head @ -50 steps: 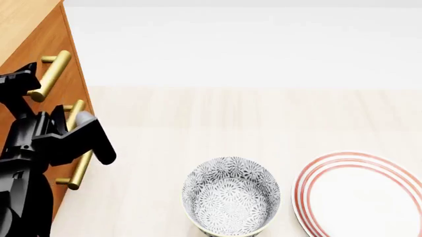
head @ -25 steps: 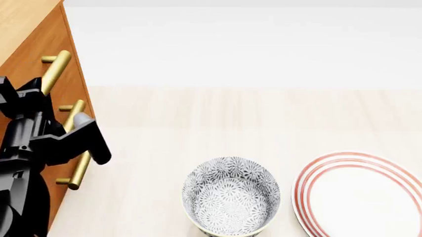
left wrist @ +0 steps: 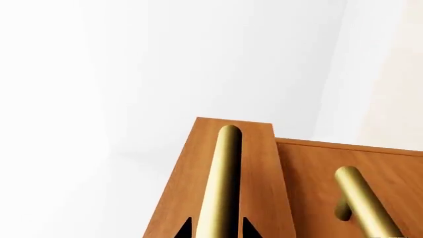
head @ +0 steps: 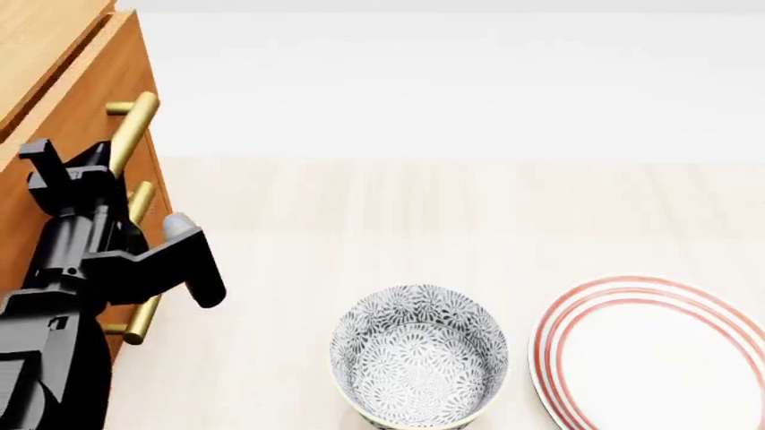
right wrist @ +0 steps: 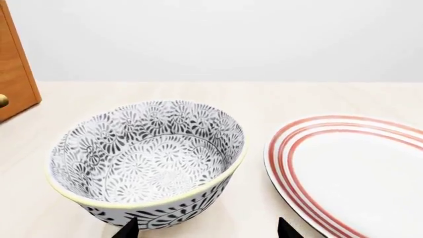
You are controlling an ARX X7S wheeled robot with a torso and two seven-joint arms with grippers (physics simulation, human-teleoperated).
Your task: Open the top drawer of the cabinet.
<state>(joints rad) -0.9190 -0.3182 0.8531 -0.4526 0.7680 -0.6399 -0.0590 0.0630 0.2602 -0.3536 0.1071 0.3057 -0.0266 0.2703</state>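
Nearest, the right tool [right wrist: 205, 230] waits with its tips spread wide before the patterned bowl [head: 418, 354] on the desk [head: 358, 224], holding nothing. Farther left, the left tool [left wrist: 217, 229] is closed on the brass handle [left wrist: 221, 183] of the top drawer [head: 72, 98], which juts slightly from the cabinet [head: 30, 224]. Pull straight outward along the drawer's travel, gripping firmly so the bar doesn't slip.

The head camera is looking down over the cabinet [head: 72, 116], bowl [head: 418, 354] and plate [head: 657, 354], the left wrist camera is peering close along the top drawer [left wrist: 228, 163] handle, and the right wrist camera is facing bowl and plate low, close
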